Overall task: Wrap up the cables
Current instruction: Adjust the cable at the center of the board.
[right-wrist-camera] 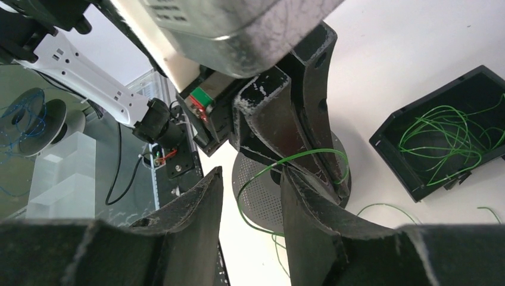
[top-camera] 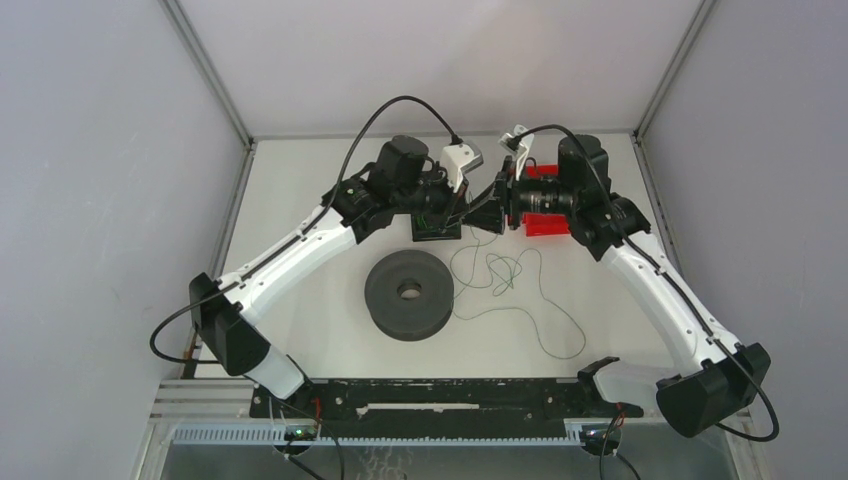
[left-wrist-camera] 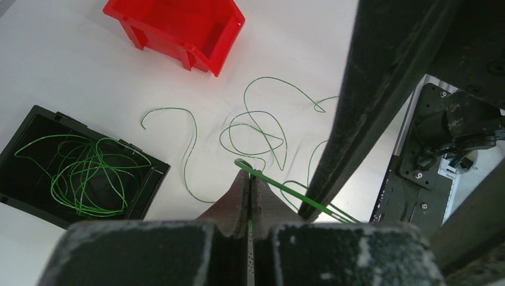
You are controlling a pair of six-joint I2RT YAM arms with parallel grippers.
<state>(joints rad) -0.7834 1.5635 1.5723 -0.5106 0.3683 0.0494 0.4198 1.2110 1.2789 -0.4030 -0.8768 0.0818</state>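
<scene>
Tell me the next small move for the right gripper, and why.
Probably close the right gripper on the green wire. Its jaws stand apart with the wire's loop arching across the gap, and the left gripper is shut on that wire, presenting it.

obstacles: spool, black bin, red bin, cables | free: far table behind both bins

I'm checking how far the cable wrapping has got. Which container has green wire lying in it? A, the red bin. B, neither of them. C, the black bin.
C: the left wrist view shows a tangle of green cables lying inside the black bin, while the visible inside of the red bin holds no wire.
</scene>
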